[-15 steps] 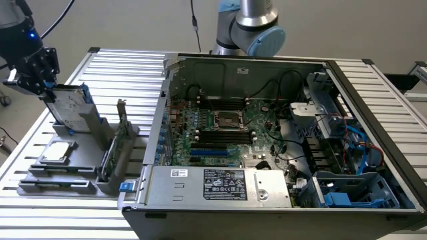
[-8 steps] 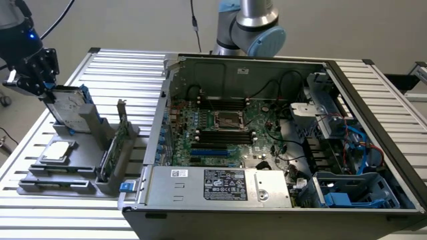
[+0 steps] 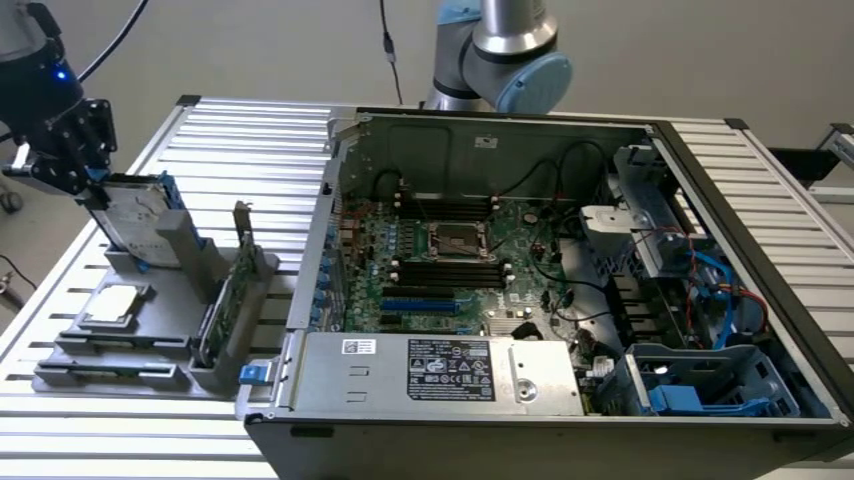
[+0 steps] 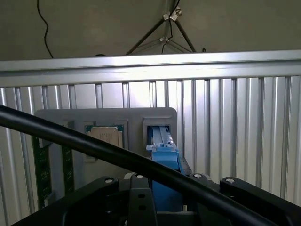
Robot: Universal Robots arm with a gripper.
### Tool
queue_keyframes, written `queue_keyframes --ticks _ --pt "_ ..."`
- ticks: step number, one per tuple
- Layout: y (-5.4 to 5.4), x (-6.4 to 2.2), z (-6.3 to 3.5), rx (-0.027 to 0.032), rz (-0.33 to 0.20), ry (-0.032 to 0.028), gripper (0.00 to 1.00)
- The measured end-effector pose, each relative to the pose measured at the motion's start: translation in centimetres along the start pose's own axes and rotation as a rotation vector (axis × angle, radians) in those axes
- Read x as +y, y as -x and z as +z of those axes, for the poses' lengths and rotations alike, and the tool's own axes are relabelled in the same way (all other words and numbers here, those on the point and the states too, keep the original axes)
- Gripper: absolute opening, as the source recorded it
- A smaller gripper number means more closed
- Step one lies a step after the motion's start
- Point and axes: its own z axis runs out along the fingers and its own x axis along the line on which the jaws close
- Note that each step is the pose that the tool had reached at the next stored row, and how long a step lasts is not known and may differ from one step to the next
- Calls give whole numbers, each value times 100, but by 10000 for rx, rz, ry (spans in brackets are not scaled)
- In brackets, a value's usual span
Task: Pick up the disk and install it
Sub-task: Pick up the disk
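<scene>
- Black against pale slats, at the exterior view's far left: noting the gripper (image 3: 96,188) at the top edge of the disk (image 3: 134,222), jaws opening to let go of it.
- Finding the disk standing on edge, its lower end at the slot of a grey fixture (image 3: 80,345) on the aluminium table (image 3: 254,130); in the wrist view, seeing its blue rail (image 4: 164,160) beyond a black cable (image 4: 94,147).
- Noting a small silver chip (image 3: 114,303) lying flat in the fixture near the disk, and a green circuit card (image 3: 220,310) standing on edge further right.
- Seeing the open computer case (image 3: 747,260) right of the fixture, its motherboard (image 3: 454,250) facing up.
</scene>
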Motion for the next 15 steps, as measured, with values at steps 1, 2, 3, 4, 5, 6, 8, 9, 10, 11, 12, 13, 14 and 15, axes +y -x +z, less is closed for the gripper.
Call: queue_keyframes --ticks 1,2,3,4,5,6,8,9,10,11,12,13,14,15 --pt "-2 0 0 -2 0 0 33" --pt "-4 0 0 -5 0 0 33" --pt "-6 0 0 -5 0 0 33" --pt "-6 0 0 -6 -1 1 33" --pt "-6 -1 0 -6 -1 1 33" --pt "-6 0 0 -5 -1 0 33" --pt "-7 0 0 -6 -1 0 33" --pt "-6 0 0 -6 0 0 33" --pt "-6 0 0 -6 -1 0 33" --pt "-6 0 0 -6 0 0 33" --pt "-6 0 0 -6 -1 0 33" --pt "-7 0 0 -4 -1 2 33" --pt "-7 0 0 3 -1 3 33" --pt "-7 -1 1 14 -1 2 33"
